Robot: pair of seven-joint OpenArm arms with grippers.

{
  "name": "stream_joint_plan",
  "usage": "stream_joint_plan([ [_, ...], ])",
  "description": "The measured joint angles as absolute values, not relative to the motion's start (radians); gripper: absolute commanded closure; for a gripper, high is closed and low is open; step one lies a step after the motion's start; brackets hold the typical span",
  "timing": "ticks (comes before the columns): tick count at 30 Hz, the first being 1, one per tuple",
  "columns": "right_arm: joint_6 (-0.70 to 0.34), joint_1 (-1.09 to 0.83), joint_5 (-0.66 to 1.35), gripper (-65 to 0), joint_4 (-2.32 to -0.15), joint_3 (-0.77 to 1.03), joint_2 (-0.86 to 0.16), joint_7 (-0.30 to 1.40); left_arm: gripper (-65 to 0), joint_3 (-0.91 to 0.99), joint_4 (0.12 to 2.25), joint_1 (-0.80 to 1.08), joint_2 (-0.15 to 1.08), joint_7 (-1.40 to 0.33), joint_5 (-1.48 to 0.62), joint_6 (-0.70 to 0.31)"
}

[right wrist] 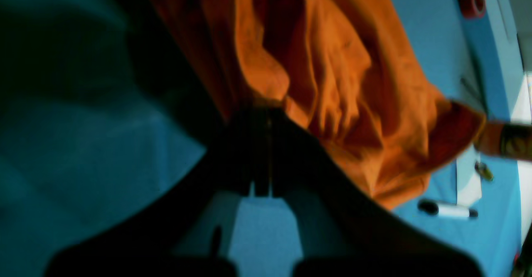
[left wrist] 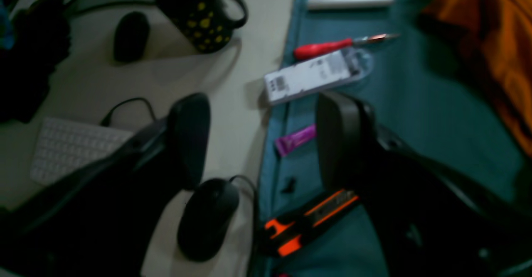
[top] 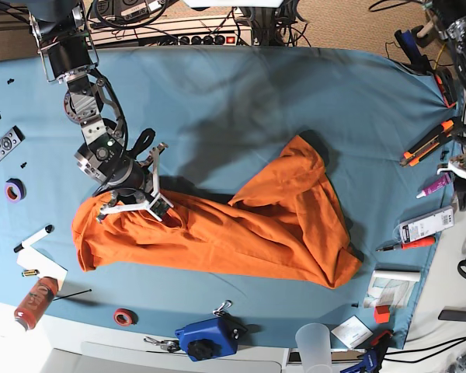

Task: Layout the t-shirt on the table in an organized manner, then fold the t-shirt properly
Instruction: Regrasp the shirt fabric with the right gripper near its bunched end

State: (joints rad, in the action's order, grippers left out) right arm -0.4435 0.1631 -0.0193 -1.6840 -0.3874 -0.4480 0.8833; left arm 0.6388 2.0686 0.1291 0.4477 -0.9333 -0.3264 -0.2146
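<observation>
The orange t-shirt (top: 279,225) lies crumpled in a long diagonal heap across the middle of the teal table (top: 217,93). My right gripper (top: 132,198) sits at the shirt's upper left edge. In the right wrist view its fingers (right wrist: 249,144) are pressed together, shut on nothing above the t-shirt (right wrist: 332,69). My left gripper (left wrist: 264,140) hangs open over the table's right margin, its two dark fingers (left wrist: 338,140) wide apart with nothing between them. The t-shirt (left wrist: 498,40) shows only at the top right of that view, well away from it.
Under the left gripper lie a red screwdriver (left wrist: 324,48), a white packet (left wrist: 311,75), a purple tube (left wrist: 295,139) and an orange-black knife (left wrist: 307,221). Beside the cloth are a mouse (left wrist: 208,219), keyboard (left wrist: 70,148) and mug (left wrist: 199,13). A marker (top: 33,237), tape rolls (top: 124,316) and blue device (top: 210,338) line the front edge.
</observation>
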Motion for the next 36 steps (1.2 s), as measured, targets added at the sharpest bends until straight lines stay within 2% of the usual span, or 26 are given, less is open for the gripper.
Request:
stream_joint_plan([
  [7,-0.28,0.163,-0.169,0.0,-1.694,-0.387,-0.448,0.955,-39.5,0.638,2.069,0.169,0.449,-0.926,-0.327,-0.215],
  [18,-0.254,0.149,-0.157,0.0,-1.908,-0.387,-0.448,1.002,-39.5,0.638,2.069,0.168,0.449,-0.919,-0.394,-0.215],
  [22,-0.279,0.149,-0.129,0.0,-1.911,-0.386,-0.449,1.129,-39.5,0.638,2.069,0.168,0.449,-0.919,-0.394,-0.215],
  [23,-0.308,0.147,-0.121,-2.4,-1.911,-0.386,-0.449,1.151,-39.5,0.638,2.069,0.168,0.449,-0.919,-0.394,-0.215],
  [25,-0.367,0.134,-0.096,-13.7,-1.911,-0.386,-0.449,1.143,-39.5,0.638,2.069,0.168,0.449,-0.919,-0.394,-0.215],
  [27,-0.365,0.112,-0.05,-23.2,-1.911,-0.387,-0.448,1.094,-39.5,0.638,2.069,0.168,0.449,-0.919,-0.395,-0.215],
  [36,-0.367,0.109,-0.006,-24.4,-1.876,-0.387,-0.448,0.992,-39.5,0.638,2.067,0.168,0.447,-0.919,-0.435,-0.215],
])
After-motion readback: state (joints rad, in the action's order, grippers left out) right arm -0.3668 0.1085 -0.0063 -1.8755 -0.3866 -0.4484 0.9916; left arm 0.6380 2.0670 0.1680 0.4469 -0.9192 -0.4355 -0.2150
